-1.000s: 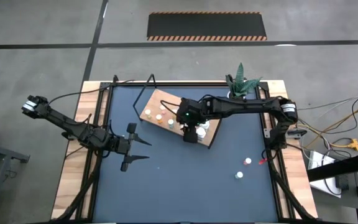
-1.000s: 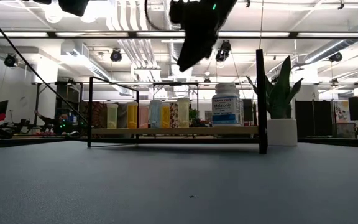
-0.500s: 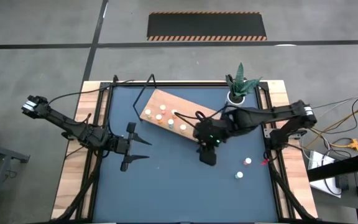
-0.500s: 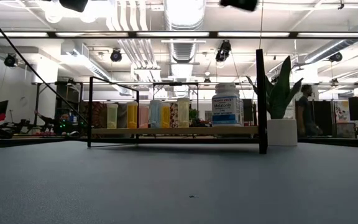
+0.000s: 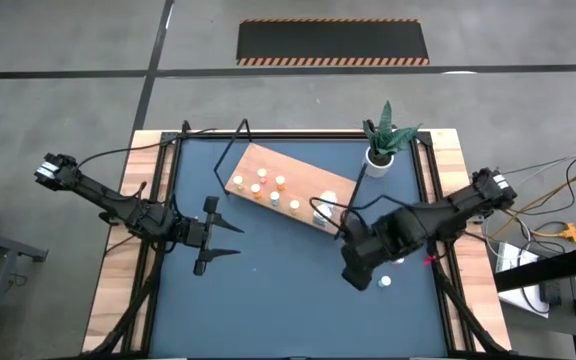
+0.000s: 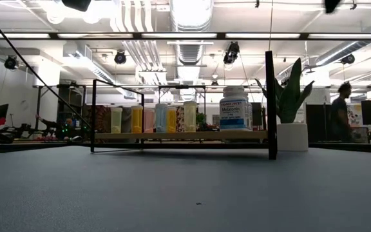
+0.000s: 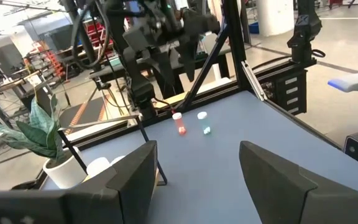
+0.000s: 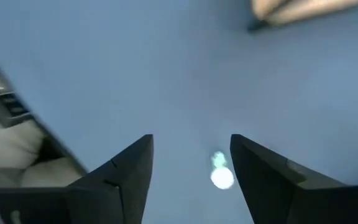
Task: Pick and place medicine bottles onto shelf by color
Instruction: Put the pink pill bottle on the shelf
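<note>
Currently right gripper (image 8: pixel 191 177) open and empty, hovering over the worktop (image 5: pixel 268 290) with a small white-capped bottle (image 8: pixel 220 177) directly below between its fingers. Shelf (image 5: pixel 303 180) behind it, with bottles on it. Left gripper (image 5: pixel 230 240) open, parked well apart.

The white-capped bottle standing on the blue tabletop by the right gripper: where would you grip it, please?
Probably around its body just under the cap, coming straight down. The white-capped bottle stands upright with bare tabletop around it, and the open right gripper hangs well above, the bottle showing between its fingers.
</note>
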Motion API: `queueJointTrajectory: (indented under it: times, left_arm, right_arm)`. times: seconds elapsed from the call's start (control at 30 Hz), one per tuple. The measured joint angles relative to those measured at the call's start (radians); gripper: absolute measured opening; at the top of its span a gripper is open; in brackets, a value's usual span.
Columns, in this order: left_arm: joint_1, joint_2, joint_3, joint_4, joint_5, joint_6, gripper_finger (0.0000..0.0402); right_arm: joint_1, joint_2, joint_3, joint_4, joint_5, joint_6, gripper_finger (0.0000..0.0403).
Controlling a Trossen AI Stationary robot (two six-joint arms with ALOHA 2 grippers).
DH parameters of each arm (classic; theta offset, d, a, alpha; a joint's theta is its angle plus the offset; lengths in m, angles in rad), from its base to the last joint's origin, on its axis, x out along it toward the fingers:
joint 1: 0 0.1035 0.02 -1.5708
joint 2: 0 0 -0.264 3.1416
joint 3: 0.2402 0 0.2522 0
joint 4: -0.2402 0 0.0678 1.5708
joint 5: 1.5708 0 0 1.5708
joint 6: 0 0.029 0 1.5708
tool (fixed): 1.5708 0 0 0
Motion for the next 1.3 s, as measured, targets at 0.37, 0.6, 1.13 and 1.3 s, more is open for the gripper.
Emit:
queueJointTrajectory:
  times: [0.37,0.6,1.13,1.3]
  left_arm:
    - [0.0,0.0,0.0,0.0,0.0,-0.003,0.0212]
    - [0.0,0.0,-0.002,-0.001,0.0,-0.006,0.0212]
    - [0.0,0.0,-0.006,-0.001,0.0,-0.005,0.0212]
    - [0.0,0.0,-0.005,-0.001,0.0,-0.005,0.0212]
  right_arm:
    - [0.079,-0.017,-0.178,-0.175,0.087,0.36,0.021]
    - [0.087,-0.054,-0.345,-0.111,0.052,0.411,0.021]
    - [0.1,-0.238,-0.758,0.177,-0.014,0.473,0.021]
    - [0.103,-0.263,-0.818,0.266,-0.057,0.481,0.021]
